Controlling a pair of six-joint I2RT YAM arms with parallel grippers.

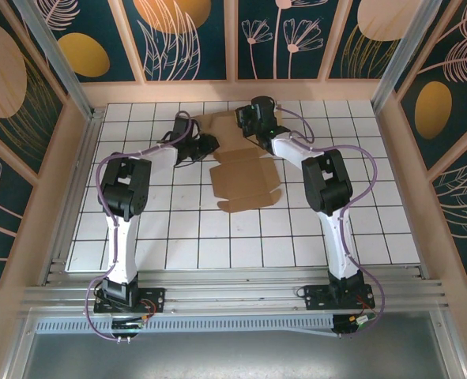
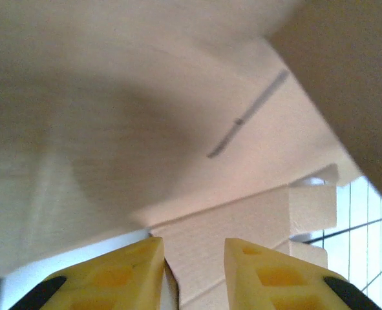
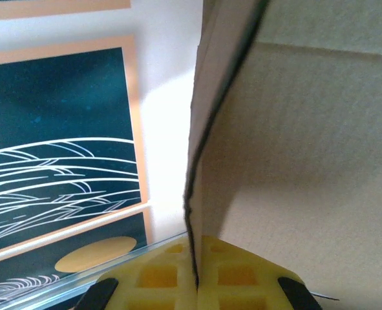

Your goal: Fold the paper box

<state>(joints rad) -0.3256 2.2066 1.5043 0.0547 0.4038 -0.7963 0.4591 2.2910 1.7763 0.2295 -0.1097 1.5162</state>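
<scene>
The paper box (image 1: pixel 245 178) lies as a brown die-cut sheet at the centre of the top view, on the white gridded table (image 1: pixel 178 237). Its upper part reaches up between the two grippers. The left gripper (image 1: pixel 208 146) is located at the sheet's upper left edge. In the left wrist view its yellow fingers (image 2: pixel 129 274) are set apart, with cardboard visible in the gap; whether they touch it cannot be told. The right gripper (image 1: pixel 247 118) is located at the sheet's top edge. In the right wrist view its jaws are closed on a thin cardboard edge.
</scene>
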